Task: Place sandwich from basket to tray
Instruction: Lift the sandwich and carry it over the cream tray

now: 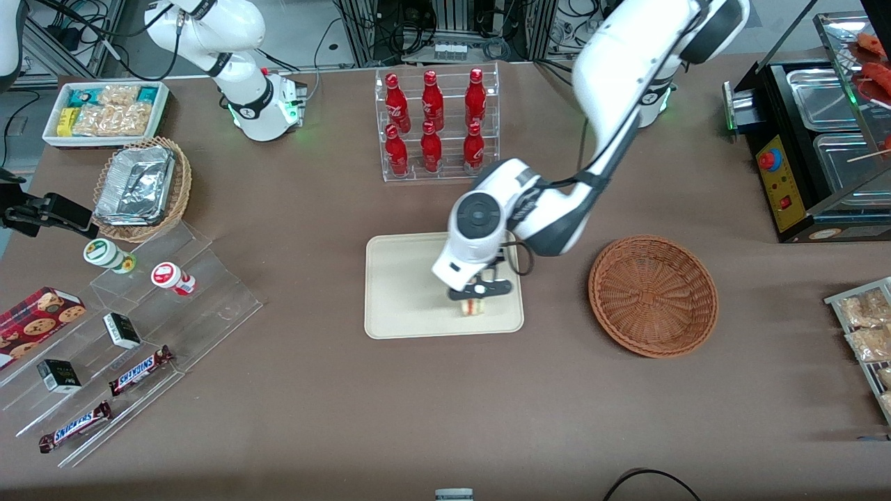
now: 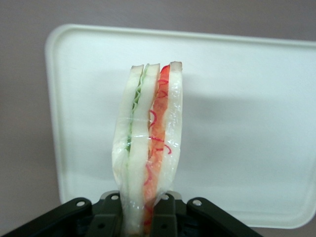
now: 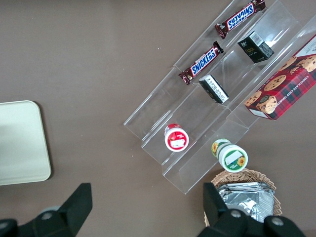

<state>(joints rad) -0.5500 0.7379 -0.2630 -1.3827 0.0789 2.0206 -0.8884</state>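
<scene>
My left gripper (image 1: 476, 300) hangs over the cream tray (image 1: 397, 292), above its part nearest the front camera and the basket's side. It is shut on the sandwich (image 1: 474, 307), a wrapped wedge of white bread with green and red filling. In the left wrist view the sandwich (image 2: 148, 143) stands upright between the black fingers (image 2: 174, 212), with the tray (image 2: 247, 123) beneath it. Whether the sandwich touches the tray I cannot tell. The reddish-brown wicker basket (image 1: 653, 295) sits empty beside the tray, toward the working arm's end.
A clear rack of red bottles (image 1: 436, 125) stands farther from the front camera than the tray. Acrylic steps with snack bars and cups (image 1: 132, 334), a tan basket of foil containers (image 1: 143, 188) and a white snack box (image 1: 106, 111) lie toward the parked arm's end. A black warmer (image 1: 814, 139) stands at the working arm's end.
</scene>
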